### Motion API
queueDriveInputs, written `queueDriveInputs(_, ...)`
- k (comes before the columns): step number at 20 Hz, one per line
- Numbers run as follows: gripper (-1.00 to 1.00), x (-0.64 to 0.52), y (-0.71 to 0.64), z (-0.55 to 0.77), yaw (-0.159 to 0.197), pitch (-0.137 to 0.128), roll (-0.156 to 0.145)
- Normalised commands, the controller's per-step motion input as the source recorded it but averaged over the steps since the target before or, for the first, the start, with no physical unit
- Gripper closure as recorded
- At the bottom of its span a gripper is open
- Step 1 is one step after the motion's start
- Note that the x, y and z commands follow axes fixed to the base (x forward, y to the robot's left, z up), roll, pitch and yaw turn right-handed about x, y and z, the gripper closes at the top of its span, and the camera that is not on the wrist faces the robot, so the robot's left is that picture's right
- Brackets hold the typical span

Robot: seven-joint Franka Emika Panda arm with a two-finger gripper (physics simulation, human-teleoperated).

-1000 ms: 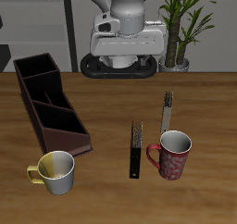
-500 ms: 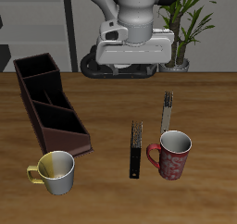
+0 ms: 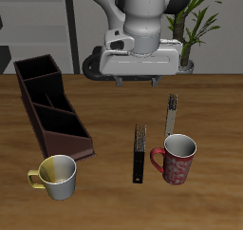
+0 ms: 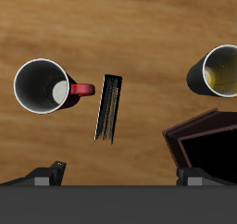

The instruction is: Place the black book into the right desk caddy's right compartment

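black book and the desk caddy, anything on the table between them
Nothing: bare wood lies between the black book and the right desk caddy in the exterior view; the wrist view agrees.

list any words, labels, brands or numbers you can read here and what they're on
None: no text can be read in either view.
black book: a small pale mark near its lower end, too small to read.
pale grey book: no lettering visible.
red mug, yellow mug, right desk caddy: plain surfaces, no print.
Robot arm housing: no legible marking.
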Motion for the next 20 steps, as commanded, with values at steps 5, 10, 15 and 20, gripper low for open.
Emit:
queueDriveInputs(5, -1.00, 0.06, 0.02, -0.20, -0.004, -0.016, 0.000)
queueDriveInputs(10, -1.00, 0.09, 0.03, -0.29, -0.017, -0.021, 0.007)
queueDriveInputs(15, -1.00, 0.07, 0.04, -0.33, -0.001, -0.035, -0.005)
queueDriveInputs(20, -1.00, 0.06, -0.02, -0.36, 0.001, 0.008, -0.002)
